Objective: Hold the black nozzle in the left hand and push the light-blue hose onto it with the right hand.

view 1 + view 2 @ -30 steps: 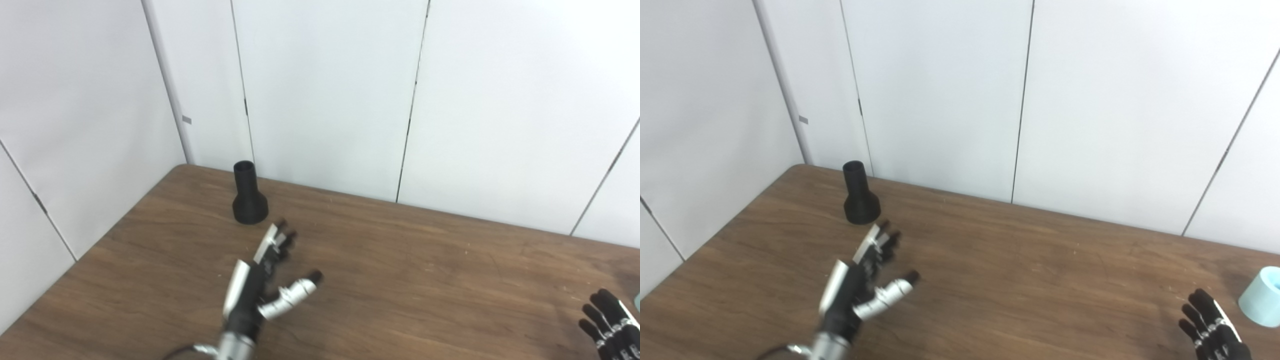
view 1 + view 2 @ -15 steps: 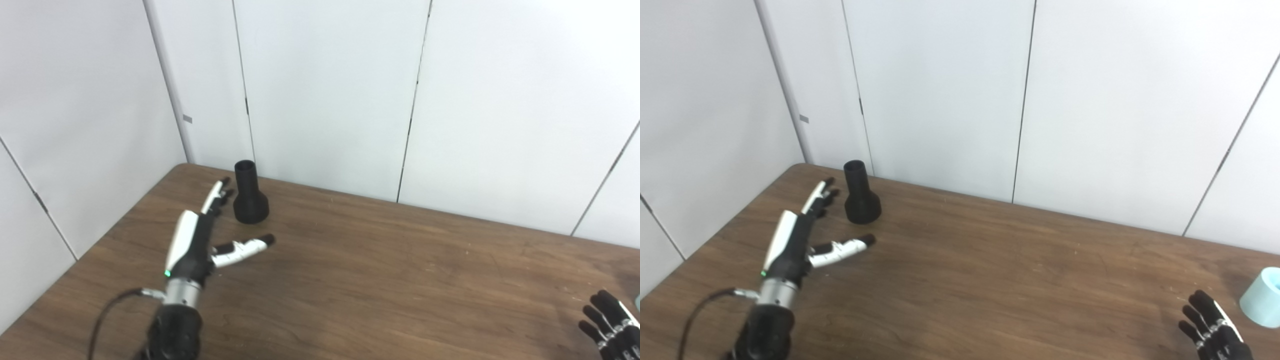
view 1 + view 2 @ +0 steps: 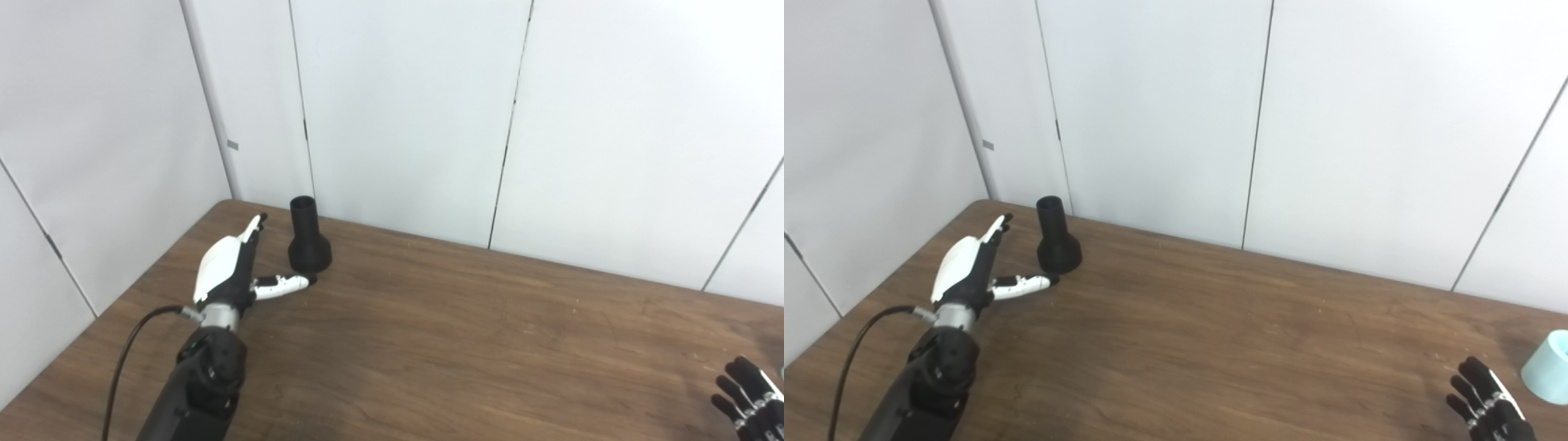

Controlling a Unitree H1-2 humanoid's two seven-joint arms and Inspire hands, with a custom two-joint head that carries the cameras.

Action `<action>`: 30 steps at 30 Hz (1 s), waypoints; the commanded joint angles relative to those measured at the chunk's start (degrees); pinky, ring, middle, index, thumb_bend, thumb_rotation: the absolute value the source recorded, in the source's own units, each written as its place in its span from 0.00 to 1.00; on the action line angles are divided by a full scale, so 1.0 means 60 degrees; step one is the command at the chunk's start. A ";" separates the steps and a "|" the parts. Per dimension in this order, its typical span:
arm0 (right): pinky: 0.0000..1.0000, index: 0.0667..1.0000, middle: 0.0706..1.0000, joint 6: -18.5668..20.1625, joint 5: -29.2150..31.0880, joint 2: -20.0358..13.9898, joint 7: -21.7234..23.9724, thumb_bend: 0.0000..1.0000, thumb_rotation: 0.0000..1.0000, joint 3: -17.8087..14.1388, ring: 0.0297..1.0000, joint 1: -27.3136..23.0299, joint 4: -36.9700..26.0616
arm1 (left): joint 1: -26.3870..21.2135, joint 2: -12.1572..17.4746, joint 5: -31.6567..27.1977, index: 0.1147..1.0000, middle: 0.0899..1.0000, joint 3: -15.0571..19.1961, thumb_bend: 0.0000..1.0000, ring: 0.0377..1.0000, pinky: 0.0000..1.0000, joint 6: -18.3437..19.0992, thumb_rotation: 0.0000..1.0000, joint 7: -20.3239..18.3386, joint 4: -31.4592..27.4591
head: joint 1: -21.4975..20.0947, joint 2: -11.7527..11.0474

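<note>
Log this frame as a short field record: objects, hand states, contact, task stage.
nozzle: black nozzle upright, wide end down, near the table's far left corner
hose: light-blue hose at the right edge of the wooden table, seen only in the right eye view
left hand: left hand open, fingers spread, beside the nozzle on its left, thumb tip near its base; contact cannot be told
right hand: right hand open, low at the right, just left of the hose, not holding it
task stage: nothing grasped yet

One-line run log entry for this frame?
left hand: open, beside upright black nozzle | right hand: open, idle | light-blue hose: untouched
</note>
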 commanded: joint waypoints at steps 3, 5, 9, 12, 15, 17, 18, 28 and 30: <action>0.85 0.90 0.90 -0.0212 -0.0054 0.0200 -0.0019 0.55 0.98 0.0097 0.90 0.0289 0.0430 | -0.0856 0.0525 0.0272 0.89 0.93 -0.0257 0.94 0.96 0.99 -0.0041 0.40 0.0153 0.0753 | -0.0049 0.0006; 0.84 0.90 0.90 -0.0214 -0.0075 0.0213 -0.0023 0.55 0.98 0.0101 0.90 0.0294 0.0418 | -0.0965 0.0569 0.0251 0.89 0.93 -0.0325 0.94 0.96 1.00 -0.0001 0.40 0.0151 0.0903 | -0.0049 0.0006; 0.84 0.90 0.90 -0.0263 -0.0157 0.0211 -0.0018 0.55 0.98 0.0117 0.90 0.0291 0.0408 | -0.1545 0.0684 0.0257 0.89 0.94 -0.0553 0.96 0.97 1.00 0.0191 0.42 0.0086 0.1546 | -0.0083 0.0028; 0.84 0.90 0.90 -0.0294 -0.0223 0.0221 -0.0026 0.55 0.98 0.0139 0.89 0.0298 0.0398 | -0.2195 0.0767 0.0228 0.89 0.94 -0.0780 0.98 0.99 1.00 0.0241 0.44 0.0118 0.2485 | -0.0095 0.0032; 0.84 0.90 0.90 -0.0335 -0.0242 0.0223 -0.0012 0.56 0.98 0.0142 0.90 0.0294 0.0419 | -0.2669 0.0890 0.0156 0.91 0.95 -0.0979 1.00 1.00 1.00 0.0119 0.47 0.0184 0.3331 | -0.0110 0.0037; 0.84 0.90 0.90 -0.0350 -0.0260 0.0228 -0.0010 0.56 0.98 0.0142 0.90 0.0291 0.0425 | -0.2856 0.0947 0.0138 0.92 0.95 -0.1095 1.00 1.00 1.00 0.0122 0.49 0.0188 0.3582 | -0.0110 0.0037; 0.84 0.90 0.90 -0.0361 -0.0273 0.0231 -0.0009 0.56 0.98 0.0146 0.90 0.0288 0.0445 | -0.3020 0.0978 0.0111 0.92 0.95 -0.1156 1.00 1.00 1.00 0.0119 0.49 0.0172 0.3812 | -0.0110 0.0037; 0.84 0.90 0.90 -0.0332 -0.0392 0.0252 -0.0056 0.57 0.98 0.0152 0.90 0.0287 0.0411 | -0.3802 0.0985 -0.0148 0.93 0.96 -0.1493 1.00 1.00 1.00 0.0255 0.50 0.0149 0.4835 | -0.0238 0.0100; 0.84 0.90 0.90 -0.0329 -0.0404 0.0262 -0.0062 0.56 0.98 0.0155 0.90 0.0294 0.0397 | -0.3823 0.0983 -0.0176 0.93 0.96 -0.1533 1.00 1.00 1.00 0.0307 0.49 0.0105 0.4819 | -0.0238 0.0100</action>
